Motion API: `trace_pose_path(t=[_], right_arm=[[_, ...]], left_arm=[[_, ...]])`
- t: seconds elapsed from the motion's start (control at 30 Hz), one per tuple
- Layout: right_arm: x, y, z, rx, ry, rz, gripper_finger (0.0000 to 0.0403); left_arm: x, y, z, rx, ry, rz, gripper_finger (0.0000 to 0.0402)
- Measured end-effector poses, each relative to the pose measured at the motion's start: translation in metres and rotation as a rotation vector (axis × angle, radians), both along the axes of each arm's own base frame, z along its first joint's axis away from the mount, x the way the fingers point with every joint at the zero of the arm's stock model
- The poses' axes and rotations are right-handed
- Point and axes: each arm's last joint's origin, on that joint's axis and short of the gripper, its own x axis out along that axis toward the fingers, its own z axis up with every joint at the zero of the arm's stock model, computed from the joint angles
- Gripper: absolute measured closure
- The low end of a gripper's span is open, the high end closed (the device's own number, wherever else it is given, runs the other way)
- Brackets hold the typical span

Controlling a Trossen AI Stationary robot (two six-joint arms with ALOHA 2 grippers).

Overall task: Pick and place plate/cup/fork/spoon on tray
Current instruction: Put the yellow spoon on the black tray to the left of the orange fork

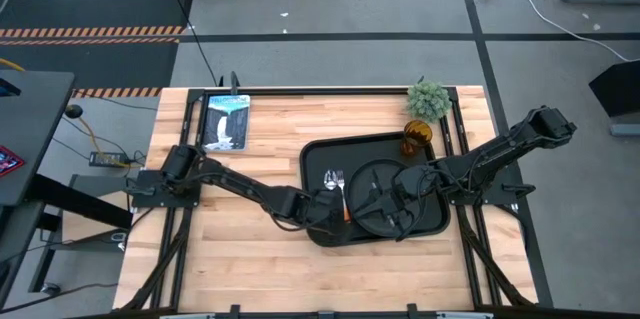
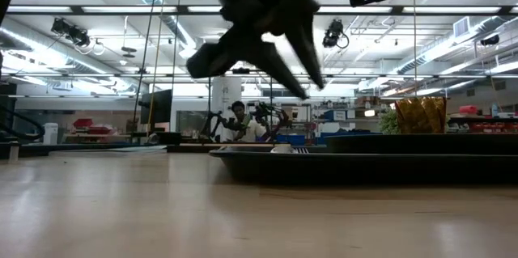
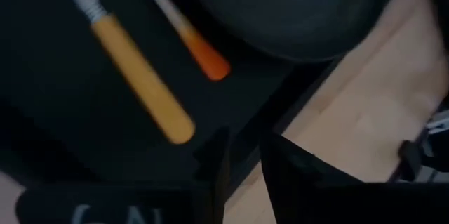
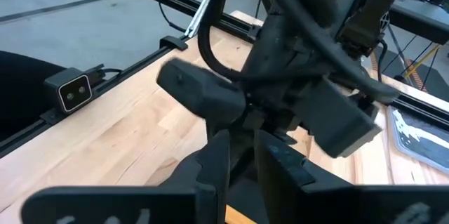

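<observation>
Left pincer [image 1: 322,209] low at the tray's near-left rim, fingers nearly closed with only a thin gap and nothing between them; in its own wrist view, fingertips [image 3: 217,155] just short of the two orange handles. Right pincer [image 1: 392,202] over the plate, fingers likewise almost together in its wrist view, nothing held.

Just beyond the left pincer, fork [image 1: 340,184] and spoon [image 1: 329,180] side by side on the tray's left part, handles toward the table's near edge. Next to them, plate [image 1: 385,195] on the tray [image 1: 318,155], filling its right part. Cup [image 1: 416,140] upright by the tray's far-right corner; whether on the rim or just off it on the table [image 1: 250,259], cannot tell.

Cup: probably light, stiff, smooth-walled and slippery; best taken across the wall, below the lip. Cutlery: thin, rigid, lying flat; handles the place to pinch.

High view alone gives the whole layout and which arm is which. Left wrist view alone shows the handles close up against the plate's edge [image 3: 302,20]. Low view shows the cup [image 2: 420,115] standing above the tray's rim [image 2: 324,163], cutlery all but hidden.
</observation>
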Motion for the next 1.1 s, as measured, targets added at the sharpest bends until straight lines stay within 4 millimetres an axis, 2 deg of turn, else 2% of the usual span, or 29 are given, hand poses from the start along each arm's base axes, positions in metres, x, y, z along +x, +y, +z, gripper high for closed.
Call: trace_pose_path(t=[0.37,0.67,1.1], right_arm=[[0.0,0.0,0.0,0.0,0.002,0.0,0.0328],[0.0,0.0,0.0,0.003,0.0,-0.001,0.0328],[0.0,0.0,0.0,0.001,0.005,0.0,0.0328]], left_arm=[[0.0,-0.002,-0.036,-0.035,0.141,-0.01,0.0315],[-0.001,0.002,-0.037,-0.019,0.172,-0.004,0.0315],[0.006,0.014,-0.055,-0.026,0.2,0.001,0.0315]])
